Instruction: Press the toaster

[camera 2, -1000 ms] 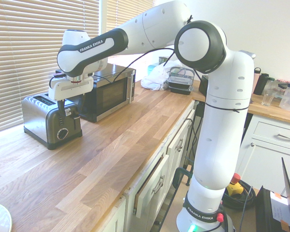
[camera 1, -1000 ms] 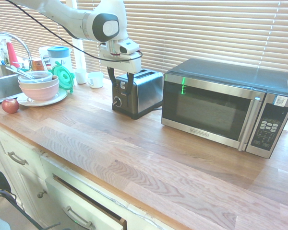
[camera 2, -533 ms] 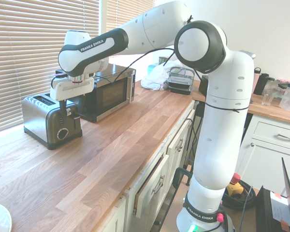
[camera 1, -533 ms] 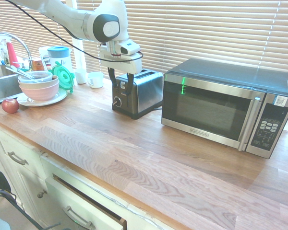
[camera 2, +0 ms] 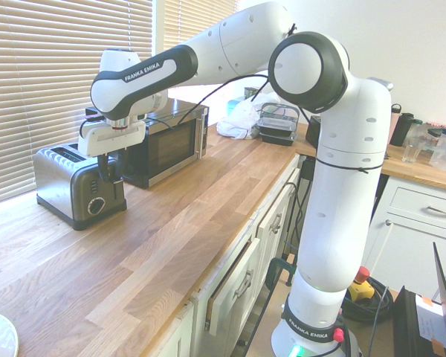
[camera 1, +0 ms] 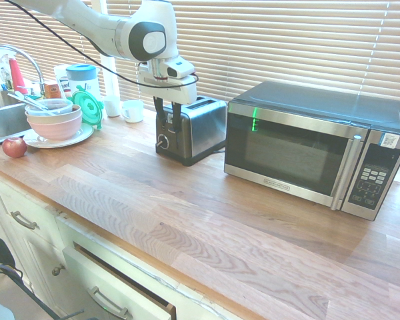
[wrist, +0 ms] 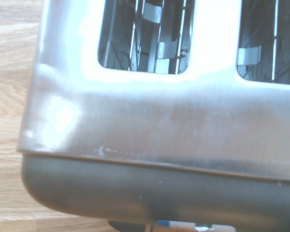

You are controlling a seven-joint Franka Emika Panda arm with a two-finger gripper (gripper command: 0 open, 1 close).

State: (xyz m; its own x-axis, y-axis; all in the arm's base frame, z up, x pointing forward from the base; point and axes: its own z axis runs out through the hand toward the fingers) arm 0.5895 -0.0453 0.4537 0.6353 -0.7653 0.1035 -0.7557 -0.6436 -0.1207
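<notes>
A white Franka arm is reaching over a wooden kitchen counter (camera 1: 187,220), its gripper (camera 1: 169,115) pointing straight down at the black end panel of the toaster (camera 1: 199,127). The toaster is standing near the back of the counter in front of the window blinds (camera 1: 287,40), just beside the larger microwave (camera 1: 307,150).

In the first exterior view, the two dark fingers (camera 1: 159,113) are hanging with a visible gap between them, partly spread rather than pressed together, framing the upper part of the end panel above the round knob (camera 1: 162,141); whether they are touching the lever cannot be told.

The second exterior view, from the opposite side, is showing the gripper (camera 2: 108,169) edge-on, so the gap is hidden there, but it is showing the knob (camera 2: 96,206) and the toaster's (camera 2: 63,186) brushed steel side more plainly, along with the arm's full column rising from a stand by the cabinets (camera 2: 238,253).

The wrist view is looking down onto the toaster's (wrist: 159,125) shiny top, with both slots open and the dark end edge blurred below.

Only the first exterior view is taking in the sink end of the counter: stacked bowls (camera 1: 53,120) on a plate, a red apple (camera 1: 14,147), and a white cup (camera 1: 132,111).
</notes>
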